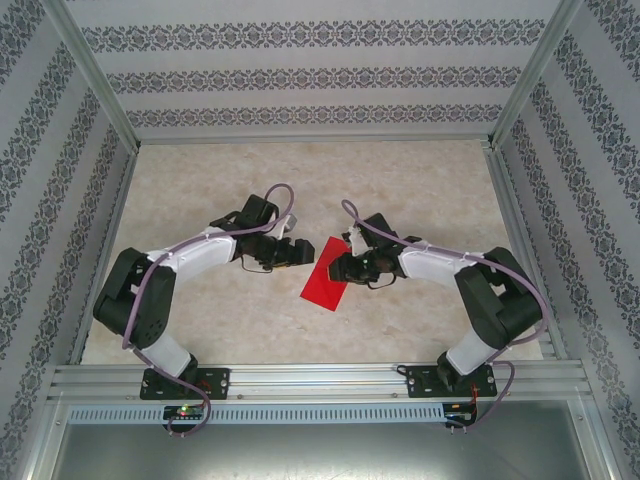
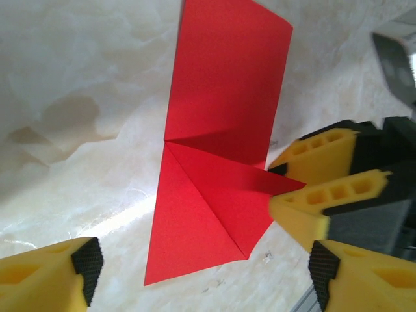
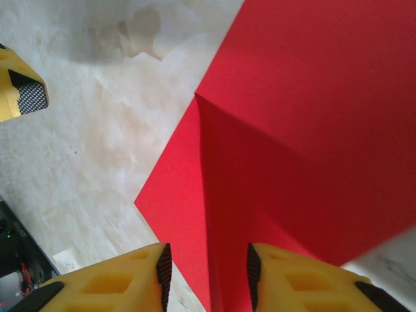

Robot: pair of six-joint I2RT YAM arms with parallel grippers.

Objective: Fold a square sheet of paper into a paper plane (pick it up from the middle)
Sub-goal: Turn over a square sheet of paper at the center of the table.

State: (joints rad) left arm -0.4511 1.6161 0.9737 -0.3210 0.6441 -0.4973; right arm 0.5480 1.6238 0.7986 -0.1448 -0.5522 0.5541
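Note:
The square sheet of paper point(image 1: 322, 284) is bright red and lies on the table between the two arms. It is part-folded: one long crease and a triangular flap point(image 2: 214, 195) show in the left wrist view, not a dart shape. My left gripper point(image 1: 300, 252) hovers at the sheet's left side with its jaws wide open point(image 2: 201, 276) and nothing between them. My right gripper point(image 1: 338, 268) is at the sheet's right side. Its jaws point(image 3: 208, 279) stand apart astride a raised fold of the paper point(image 3: 312, 97) without pinching it. The right gripper point(image 2: 286, 185) is at the flap's tip in the left wrist view.
The table top point(image 1: 200, 190) is pale and marbled. Aluminium frame rails point(image 1: 320, 380) run along the near edge, and patterned walls point(image 1: 60, 150) close in the sides and back. One left finger point(image 3: 19, 91) shows in the right wrist view, well clear of the paper.

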